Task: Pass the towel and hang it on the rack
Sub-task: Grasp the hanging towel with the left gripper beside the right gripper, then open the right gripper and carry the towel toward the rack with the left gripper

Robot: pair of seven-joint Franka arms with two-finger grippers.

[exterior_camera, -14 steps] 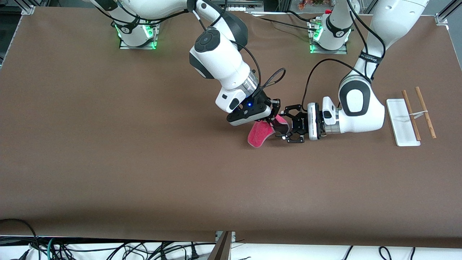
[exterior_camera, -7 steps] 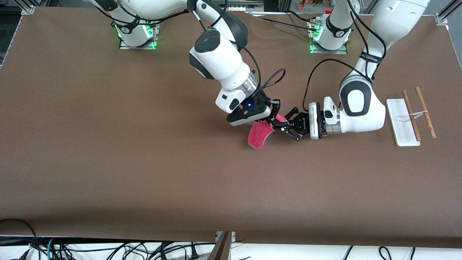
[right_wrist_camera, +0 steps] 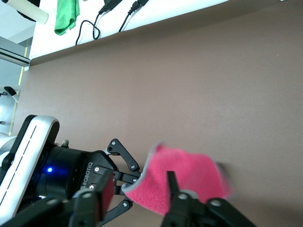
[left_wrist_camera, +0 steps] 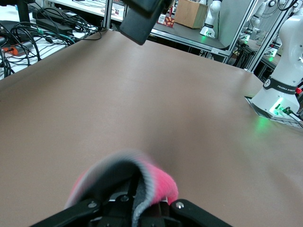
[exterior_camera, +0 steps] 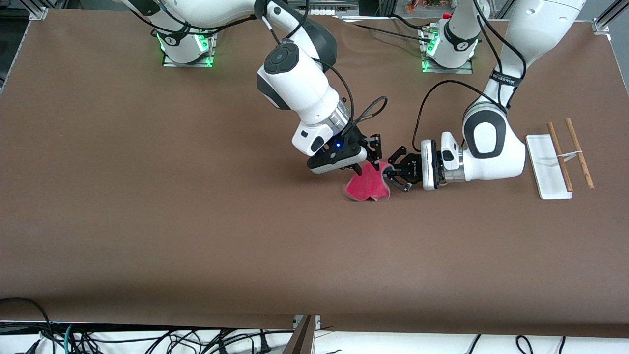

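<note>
**Towel in the left gripper's pinch**

Your left gripper (exterior_camera: 389, 178) is clamped on the towel (exterior_camera: 369, 185) over mid-table — the cloth hangs from it. Your right gripper (exterior_camera: 366, 164), just beside, has its fingers (right_wrist_camera: 173, 185) parted around the cloth. The rack (exterior_camera: 560, 158) sits at the left arm's end of the table (exterior_camera: 147, 196), well apart.
</note>
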